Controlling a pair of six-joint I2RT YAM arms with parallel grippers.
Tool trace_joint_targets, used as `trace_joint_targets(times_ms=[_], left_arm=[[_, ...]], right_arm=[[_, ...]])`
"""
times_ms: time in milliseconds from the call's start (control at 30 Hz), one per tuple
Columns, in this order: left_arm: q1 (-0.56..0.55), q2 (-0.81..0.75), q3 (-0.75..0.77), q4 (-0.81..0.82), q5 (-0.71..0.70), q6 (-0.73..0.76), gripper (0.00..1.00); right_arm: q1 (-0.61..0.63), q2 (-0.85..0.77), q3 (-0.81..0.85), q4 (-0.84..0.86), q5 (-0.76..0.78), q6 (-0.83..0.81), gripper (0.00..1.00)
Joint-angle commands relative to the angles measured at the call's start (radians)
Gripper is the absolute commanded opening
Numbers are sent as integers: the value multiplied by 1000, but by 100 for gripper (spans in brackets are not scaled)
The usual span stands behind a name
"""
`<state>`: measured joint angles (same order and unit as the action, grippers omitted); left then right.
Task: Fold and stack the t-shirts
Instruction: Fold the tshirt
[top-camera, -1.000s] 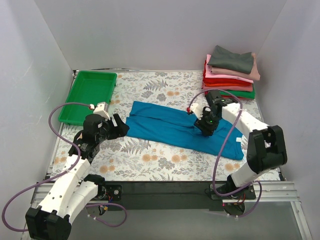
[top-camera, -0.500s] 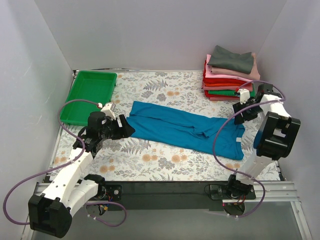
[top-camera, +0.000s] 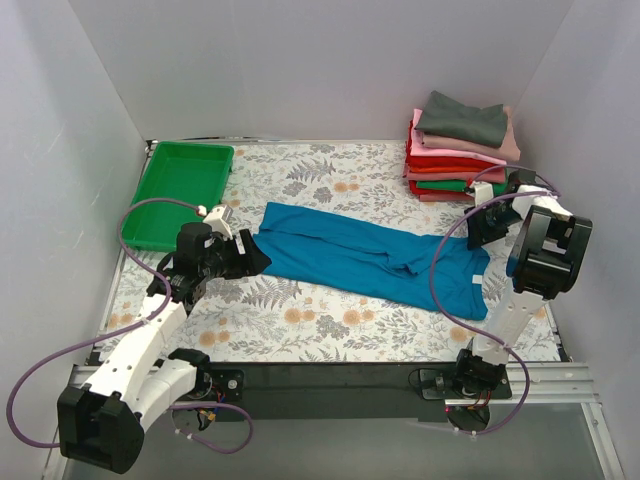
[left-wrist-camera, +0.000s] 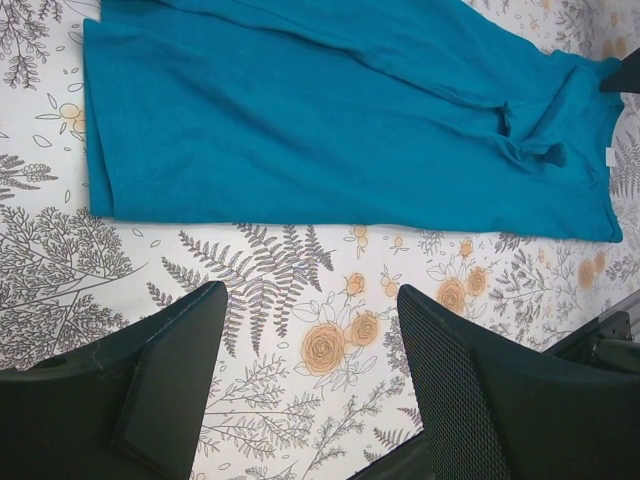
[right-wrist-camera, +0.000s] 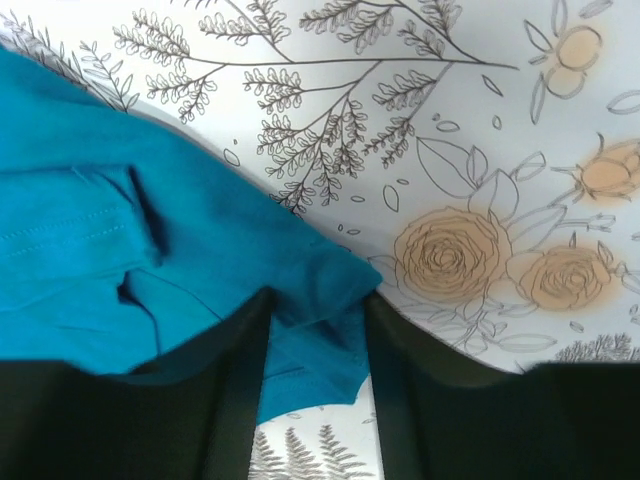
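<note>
A teal-blue t-shirt (top-camera: 360, 255) lies spread across the flowered table cloth, partly folded lengthwise, its small white neck label (left-wrist-camera: 609, 157) at the right end. My left gripper (top-camera: 255, 258) hovers open at the shirt's left edge; in the left wrist view the gripper (left-wrist-camera: 310, 300) has only cloth pattern between its fingers, and the shirt (left-wrist-camera: 330, 130) lies just beyond. My right gripper (top-camera: 480, 228) is at the shirt's far right corner. In the right wrist view the gripper (right-wrist-camera: 315, 300) is closing with a corner of the shirt (right-wrist-camera: 150, 250) lying between its fingers.
A stack of folded t-shirts (top-camera: 460, 150), grey on top over pink, red and green, sits at the back right corner. A green plastic tray (top-camera: 180, 190) stands at the back left. White walls enclose the table on three sides.
My right arm has swung from the shirt's middle out to its far right corner. My left gripper has shifted a little closer to the shirt's left edge.
</note>
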<state>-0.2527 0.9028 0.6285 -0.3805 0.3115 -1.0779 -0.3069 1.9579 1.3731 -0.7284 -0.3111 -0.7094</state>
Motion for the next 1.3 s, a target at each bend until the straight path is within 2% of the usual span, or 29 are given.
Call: trace_joint_targets(times_ms=[0,33,67,133,400,467,533,633,733,867,1000,1100,1267], left_arm=[[-2,-4,-9,22,24,19,68],[-2,-1,-9,23,28,19,68],[-2,2,-10,25,38,19,68],[-2,10,-12,32,54,22,67],[-29,77,-7,61,135,33,65],[-34,91,-3,63,127,35,65],[-37,122,13,68,92,35,65],[-39,200,66,72,28,42,65],[-39,289,149,84,-15,81,65],[-39,561,368,77,-90,180,65],[-39,790,535,-21,-173,182,65],[-39,864,588,-93,-230,116,64],[-62,779,478,-118,-299,13,64]], right_arm=[[-3,24,34,12,-34,-22,42],[-3,27,31,12,-43,-31,36],[-3,21,30,14,-57,-39,20],[-3,16,47,21,-68,-50,2],[-1,29,187,110,-54,30,1],[-1,32,199,115,-34,33,18],[-1,23,192,121,-8,28,39],[-1,-48,123,151,50,15,50],[-1,-156,22,168,56,5,54],[17,-319,-127,123,-141,-34,57],[110,-499,-293,107,-285,-44,57],[159,-611,-387,116,-351,-3,57],[176,-703,-503,135,-405,25,57]])
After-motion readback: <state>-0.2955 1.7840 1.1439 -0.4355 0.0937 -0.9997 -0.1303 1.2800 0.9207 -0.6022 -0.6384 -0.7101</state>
